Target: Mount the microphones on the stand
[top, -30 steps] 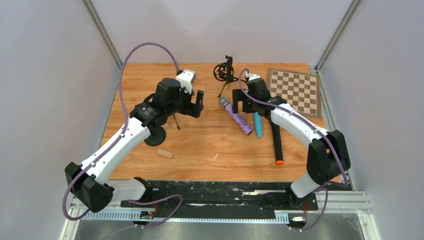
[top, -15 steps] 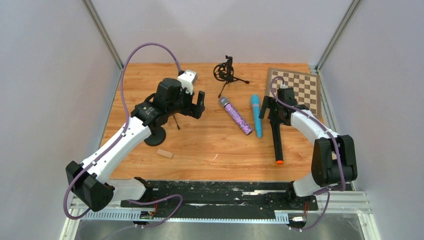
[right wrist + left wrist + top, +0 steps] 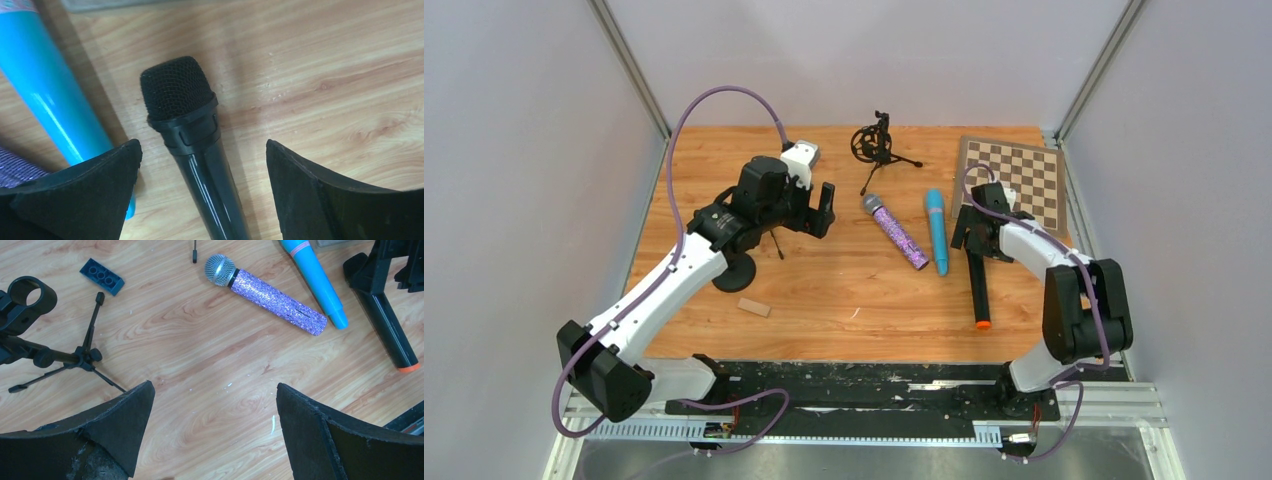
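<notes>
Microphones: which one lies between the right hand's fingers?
The black microphone with the orange end: its head sits inside the open right hand. The blue microphone and purple microphone lie outside.

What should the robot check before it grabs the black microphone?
1. Right gripper open: ok.
2. Black microphone lined up: ok, its head end lies on the table between the jaws, not touching either.
3. Light blue microphone clear of the grip: cannot tell, it runs very close by one jaw.
4. Left gripper open and empty: ok.
5. Stand clip free for a microphone: ok, the ring is empty.
</notes>
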{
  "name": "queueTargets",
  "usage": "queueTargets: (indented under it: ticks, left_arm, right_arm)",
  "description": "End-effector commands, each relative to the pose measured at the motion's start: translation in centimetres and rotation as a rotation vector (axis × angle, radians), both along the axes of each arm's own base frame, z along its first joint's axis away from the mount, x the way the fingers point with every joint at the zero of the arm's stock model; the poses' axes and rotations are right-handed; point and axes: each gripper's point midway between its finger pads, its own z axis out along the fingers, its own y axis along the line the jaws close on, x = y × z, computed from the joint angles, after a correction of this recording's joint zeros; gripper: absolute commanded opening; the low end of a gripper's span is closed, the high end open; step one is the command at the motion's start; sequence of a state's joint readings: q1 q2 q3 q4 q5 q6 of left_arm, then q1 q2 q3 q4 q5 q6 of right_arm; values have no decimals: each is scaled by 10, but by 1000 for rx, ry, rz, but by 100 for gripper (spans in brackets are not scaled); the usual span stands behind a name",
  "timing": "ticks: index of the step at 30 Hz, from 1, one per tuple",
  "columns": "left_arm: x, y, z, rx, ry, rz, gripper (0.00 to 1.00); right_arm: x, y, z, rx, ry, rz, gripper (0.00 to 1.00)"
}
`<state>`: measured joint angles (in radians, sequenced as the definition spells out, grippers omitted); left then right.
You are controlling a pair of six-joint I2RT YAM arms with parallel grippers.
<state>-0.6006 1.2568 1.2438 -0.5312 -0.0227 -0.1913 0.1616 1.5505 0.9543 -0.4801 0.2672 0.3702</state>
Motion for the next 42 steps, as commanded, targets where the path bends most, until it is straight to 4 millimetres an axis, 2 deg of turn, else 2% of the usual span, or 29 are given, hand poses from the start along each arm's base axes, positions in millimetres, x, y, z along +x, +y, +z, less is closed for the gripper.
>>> queueTargets:
  ticks: [1, 6, 9, 14, 18, 22, 26, 29, 33, 34, 38, 42]
  left_arm:
    - [2, -6, 9, -19, -27, -23, 100]
    - [1, -6, 11, -17, -27, -24, 100]
    - [1, -6, 13, -19, -32, -26, 100]
    - [0, -5, 14, -19, -34, -26, 100]
    - [-1, -7, 14, -22, -33, -37, 100]
    - [-1, -7, 13, -18, -32, -38, 100]
    - [-1, -6, 13, -16, -33, -39, 100]
    - [0, -7, 11, -13, -28, -38, 100]
    - [-3, -10, 11, -16, -24, -61, 100]
    - [-3, -11, 10, -18, -20, -69, 100]
    - [-5, -13, 11, -26, -13, -78, 100]
    - [-5, -12, 11, -23, -17, -73, 100]
  right_arm:
    - [-6, -3, -14, -12, 52, -45, 91]
    - [-4, 2, -22, 10, 68, -32, 81]
    - [0, 8, -26, 35, 72, -20, 72]
    - [9, 9, -27, 37, 68, -26, 63]
    - [23, 8, -27, 48, 60, -41, 40]
    - [33, 10, -27, 72, 53, -55, 34]
    - [36, 14, -25, 98, 48, -48, 38]
    - [33, 11, -21, 84, 40, -39, 47]
    - [27, 15, -12, 95, 16, -1, 97]
    - [24, 16, -11, 97, 12, 1, 100]
    - [13, 11, -10, 78, 16, -8, 99]
    - [0, 7, -14, 68, 30, -27, 89]
